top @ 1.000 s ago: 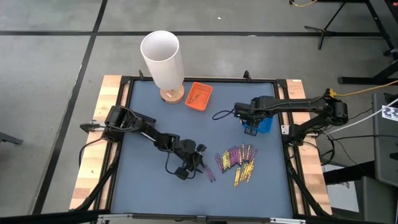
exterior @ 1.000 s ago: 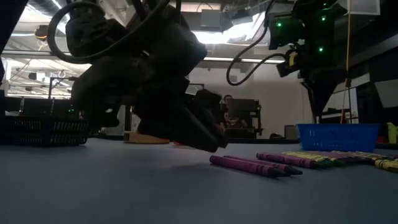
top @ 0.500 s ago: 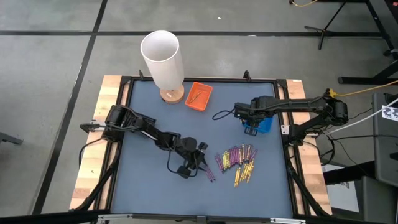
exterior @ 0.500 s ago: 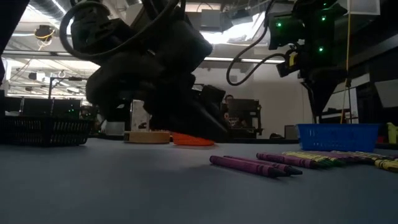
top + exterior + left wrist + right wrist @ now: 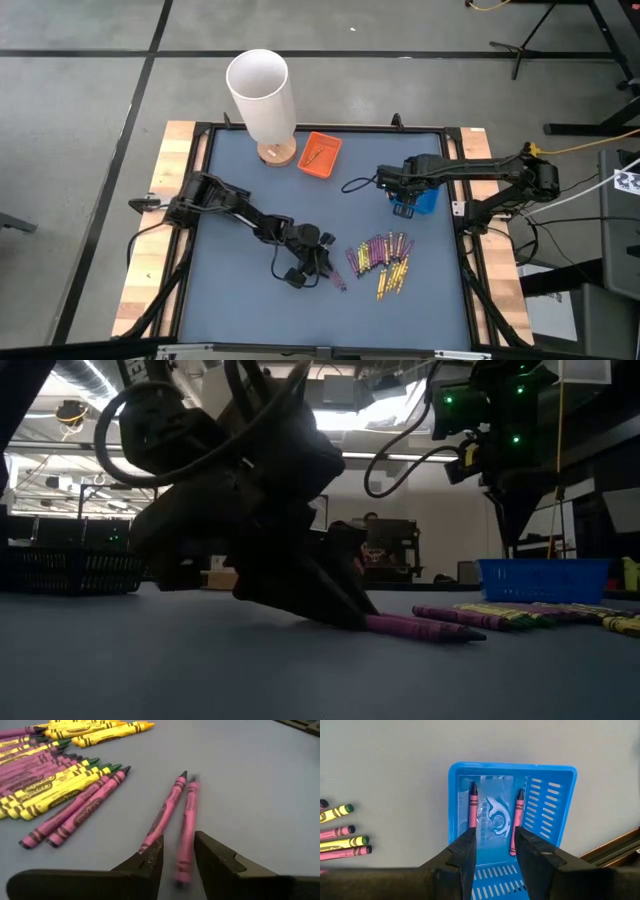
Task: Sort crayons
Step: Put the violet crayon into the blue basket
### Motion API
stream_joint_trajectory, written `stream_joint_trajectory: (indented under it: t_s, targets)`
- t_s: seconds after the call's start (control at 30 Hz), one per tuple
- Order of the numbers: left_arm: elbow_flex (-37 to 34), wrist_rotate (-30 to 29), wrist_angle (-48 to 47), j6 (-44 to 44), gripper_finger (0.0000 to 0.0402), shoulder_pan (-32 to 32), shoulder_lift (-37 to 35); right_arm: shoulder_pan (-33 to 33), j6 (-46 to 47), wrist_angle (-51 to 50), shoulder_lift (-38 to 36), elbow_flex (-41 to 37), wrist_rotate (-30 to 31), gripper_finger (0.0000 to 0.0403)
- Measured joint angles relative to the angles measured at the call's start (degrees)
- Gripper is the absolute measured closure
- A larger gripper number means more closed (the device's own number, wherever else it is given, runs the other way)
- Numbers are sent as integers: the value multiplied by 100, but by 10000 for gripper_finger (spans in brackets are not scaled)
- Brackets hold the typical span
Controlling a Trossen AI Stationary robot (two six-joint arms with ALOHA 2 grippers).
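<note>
Crayons (image 5: 380,262) lie in a loose heap on the blue bench (image 5: 240,290) toward its right front, yellow and purple mixed; the heap overlaps too much for a count. Two purple crayons (image 5: 175,822) lie side by side apart from the heap, on its left. The left tool (image 5: 322,262) is down at them: in the left wrist view its fingers (image 5: 150,862) stand partly open on either side of the near end of one of the pair, and whether they touch it is hard to tell, since that crayon shows blurred. In the low view the tool's dark bulk hides the near ends of the pair.

The right tool (image 5: 405,205) hangs over the blue basket (image 5: 565,800) near the bench's right edge, jaws partly open and holding nothing. Two purple crayons (image 5: 472,810) lie in the basket, one along each side; the tool's fingers (image 5: 462,857) cover the left one's lower end.

An orange tray (image 5: 320,154) sits by the back edge with what looks like one yellow crayon inside. Beside it stands a white tube (image 5: 260,95) on a wooden base. The bench's front strip lies open.
</note>
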Motion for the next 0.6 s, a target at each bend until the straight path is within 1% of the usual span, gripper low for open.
stream_joint_trajectory:
  t_s: [0.3,0.43,0.6]
  targets:
    - [1,124,17,-37,304,4,96,-1,0,0,0,0,2,269]
    - [1,127,-7,-41,322,4,98,0,0,0,0,0,1,269]
    - [1,131,-24,-41,356,1,100,0,0,-8,0,0,-1,269]
